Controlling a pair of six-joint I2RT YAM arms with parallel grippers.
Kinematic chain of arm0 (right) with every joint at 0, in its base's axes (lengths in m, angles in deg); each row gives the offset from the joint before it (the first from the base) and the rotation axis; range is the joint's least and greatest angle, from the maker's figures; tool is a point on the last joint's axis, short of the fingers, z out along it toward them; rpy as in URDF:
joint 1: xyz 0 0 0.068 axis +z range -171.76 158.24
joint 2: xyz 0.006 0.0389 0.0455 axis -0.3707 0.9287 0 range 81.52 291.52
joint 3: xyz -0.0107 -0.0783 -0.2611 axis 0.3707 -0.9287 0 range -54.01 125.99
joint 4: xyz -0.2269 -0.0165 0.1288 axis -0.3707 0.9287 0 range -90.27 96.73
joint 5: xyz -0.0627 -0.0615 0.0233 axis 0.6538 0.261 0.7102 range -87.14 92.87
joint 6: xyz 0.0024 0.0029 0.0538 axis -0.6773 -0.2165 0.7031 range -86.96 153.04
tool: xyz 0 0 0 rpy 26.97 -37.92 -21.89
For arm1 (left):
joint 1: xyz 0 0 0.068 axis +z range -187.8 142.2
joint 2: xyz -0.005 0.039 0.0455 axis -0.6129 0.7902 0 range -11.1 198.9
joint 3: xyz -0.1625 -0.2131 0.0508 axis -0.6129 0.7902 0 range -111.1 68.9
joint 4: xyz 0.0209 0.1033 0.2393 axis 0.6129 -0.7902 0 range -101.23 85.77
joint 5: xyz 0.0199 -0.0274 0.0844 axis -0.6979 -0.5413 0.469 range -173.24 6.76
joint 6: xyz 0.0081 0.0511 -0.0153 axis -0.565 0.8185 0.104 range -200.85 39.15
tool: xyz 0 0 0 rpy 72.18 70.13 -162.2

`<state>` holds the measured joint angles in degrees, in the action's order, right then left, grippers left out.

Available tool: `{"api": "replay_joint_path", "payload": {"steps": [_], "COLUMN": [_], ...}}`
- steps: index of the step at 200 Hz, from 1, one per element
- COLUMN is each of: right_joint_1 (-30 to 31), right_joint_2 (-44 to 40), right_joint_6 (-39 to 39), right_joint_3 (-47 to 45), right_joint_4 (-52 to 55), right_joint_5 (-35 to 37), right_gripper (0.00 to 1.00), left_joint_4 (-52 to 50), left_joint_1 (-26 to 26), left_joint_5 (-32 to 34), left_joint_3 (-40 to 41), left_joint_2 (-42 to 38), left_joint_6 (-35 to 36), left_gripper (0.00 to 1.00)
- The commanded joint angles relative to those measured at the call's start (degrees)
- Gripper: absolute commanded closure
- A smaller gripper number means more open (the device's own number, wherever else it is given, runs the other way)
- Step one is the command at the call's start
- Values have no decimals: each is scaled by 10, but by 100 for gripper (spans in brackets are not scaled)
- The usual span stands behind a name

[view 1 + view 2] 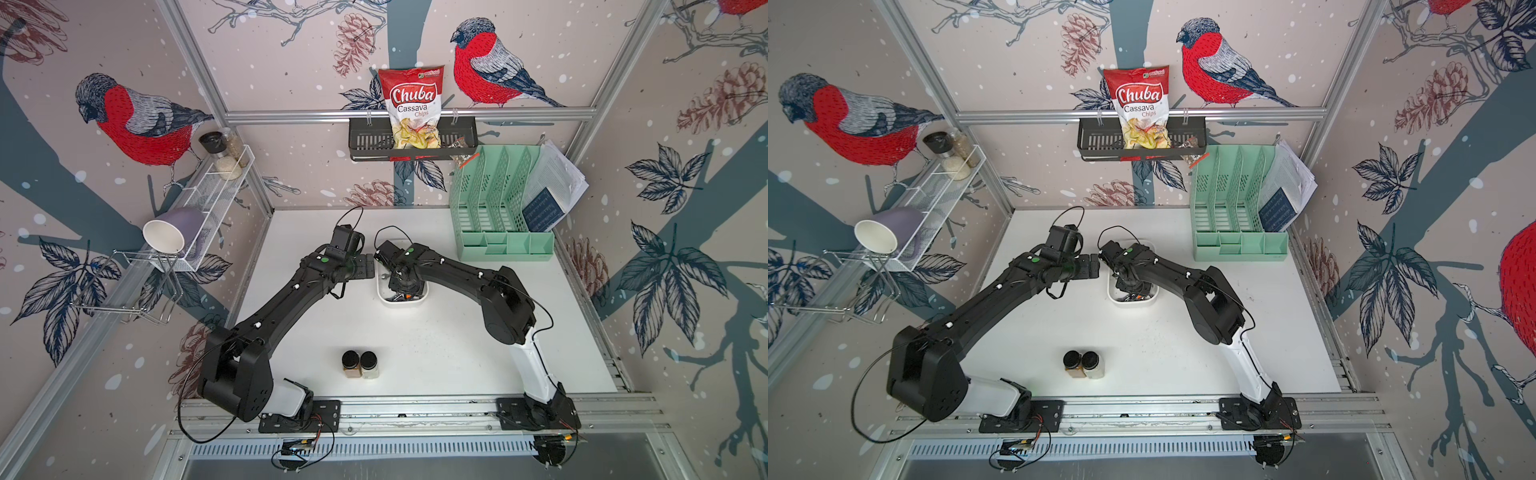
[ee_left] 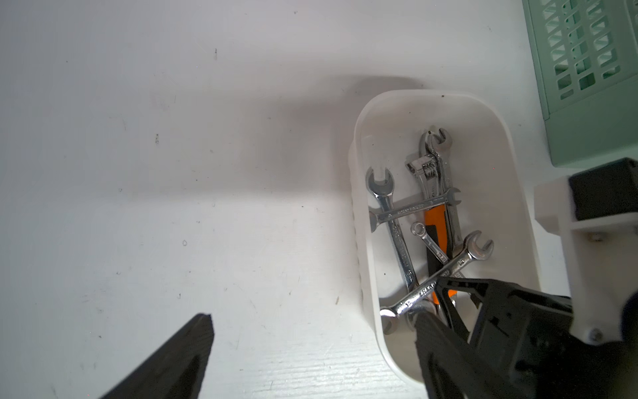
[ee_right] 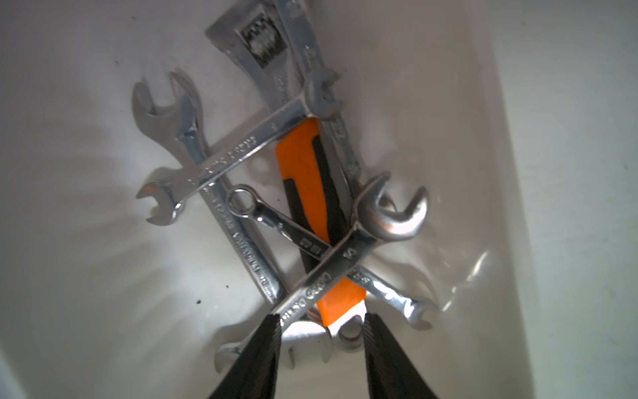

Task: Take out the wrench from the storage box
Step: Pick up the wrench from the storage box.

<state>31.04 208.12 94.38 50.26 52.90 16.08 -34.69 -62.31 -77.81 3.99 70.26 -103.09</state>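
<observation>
The shallow white plastic storage box (image 1: 401, 303) (image 1: 1131, 302), rectangular with rounded corners, is seen in both top views near the middle of the white tabletop (image 1: 436, 353), under the right arm's wrist. A heap of chrome spanners is held in it, along with an adjustable wrench with an orange-and-black handle (image 3: 303, 193). The uppermost piece, a chrome open-ended wrench (image 3: 345, 262), is laid slantwise across the heap, wholly inside the box. The right gripper (image 3: 321, 321) is lowered into the box at the shaft end of that wrench. Its jaws are parted; the shaft runs up to the tip of one black finger (image 3: 269, 345), though contact cannot be told, and nothing is pinched. The left gripper (image 2: 312, 317) is spread wide beside the box, with one finger over its rim.
</observation>
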Motion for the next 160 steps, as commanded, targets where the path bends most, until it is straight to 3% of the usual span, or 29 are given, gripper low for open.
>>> {"api": "replay_joint_path", "payload": {"steps": [1,15,65,103,160], "right_joint_1": [5,0,-15,-29,-37], "right_joint_2": [-11,-18,-18,-2,2], "right_joint_6": [35,35,31,19,6], "right_joint_3": [-26,-37,-47,-46,-52], "right_joint_4": [-5,-20,-62,-74,-91], "right_joint_5": [4,3,-8,-26,-35], "right_gripper": [54,54,54,56,66], "left_joint_4": [19,5,-1,-2,0], "left_joint_1": [-11,-11,-2,15,25], "left_joint_5": [27,75,106,109,92], "left_joint_3": [-3,-7,-8,-8,-8], "left_joint_2": [-11,-16,-29,-33,-22], "left_joint_6": [-20,-42,-72,-75,-73], "left_gripper": [5,5,5,5,5]}}
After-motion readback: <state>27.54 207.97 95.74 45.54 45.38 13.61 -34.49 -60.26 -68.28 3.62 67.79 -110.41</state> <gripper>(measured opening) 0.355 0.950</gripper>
